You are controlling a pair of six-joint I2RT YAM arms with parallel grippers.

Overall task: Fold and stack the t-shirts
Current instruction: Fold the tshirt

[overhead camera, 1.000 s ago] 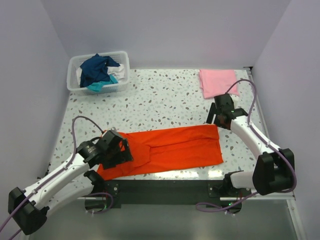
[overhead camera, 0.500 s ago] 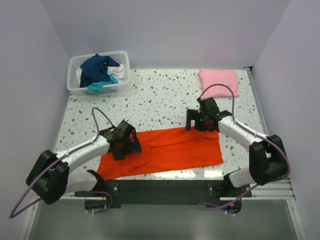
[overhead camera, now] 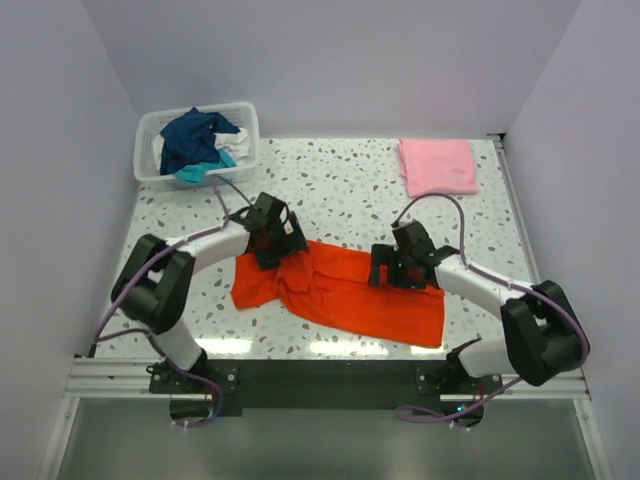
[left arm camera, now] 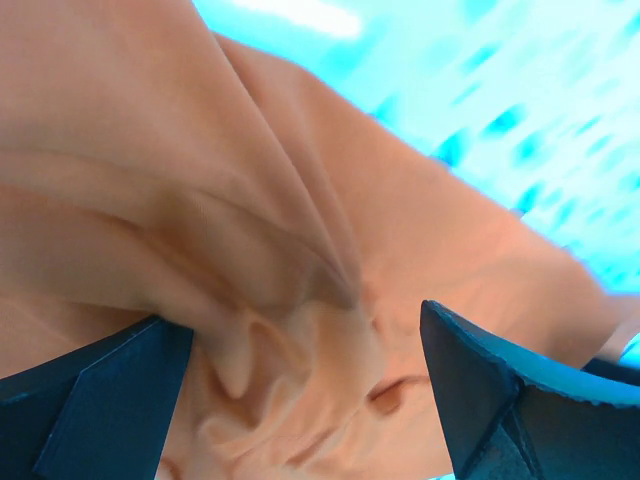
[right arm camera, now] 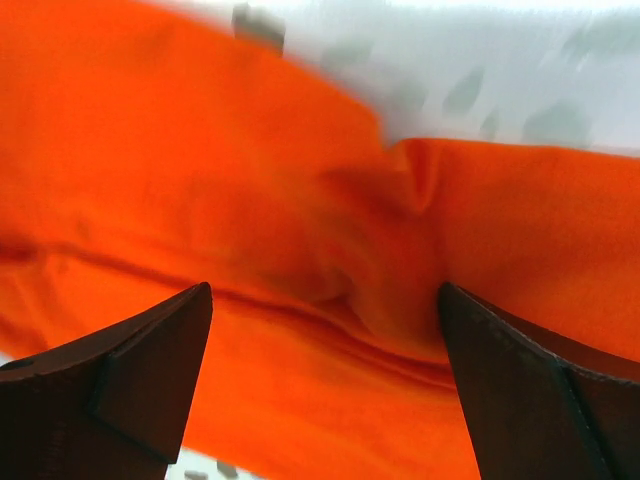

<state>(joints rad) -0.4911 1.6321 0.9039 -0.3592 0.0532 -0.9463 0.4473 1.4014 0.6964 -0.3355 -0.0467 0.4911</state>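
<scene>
The orange-red t-shirt (overhead camera: 350, 298) lies crumpled across the middle of the table, its left part bunched and pulled toward the far side. My left gripper (overhead camera: 280, 243) sits over the shirt's upper left corner. In the left wrist view (left arm camera: 305, 400) its jaws stand wide apart with rumpled cloth (left arm camera: 250, 250) between them. My right gripper (overhead camera: 386, 268) is over the shirt's upper edge near the middle. In the right wrist view (right arm camera: 325, 380) its jaws stand wide apart over a fold of the cloth (right arm camera: 330, 230). A light pink t-shirt (overhead camera: 437, 165) lies folded at the far right.
A translucent white basket (overhead camera: 150, 176) stands at the far left corner, holding a navy shirt (overhead camera: 195, 135), a teal one (overhead camera: 195, 173) and a white one (overhead camera: 240, 135). Walls close in the left, right and far sides. The speckled table (overhead camera: 340, 190) shows between the shirts.
My left gripper has swung from the near left to the far side and right; the shirt's left part moved with it and bunched up. My right gripper moved left and down onto the shirt's upper edge.
</scene>
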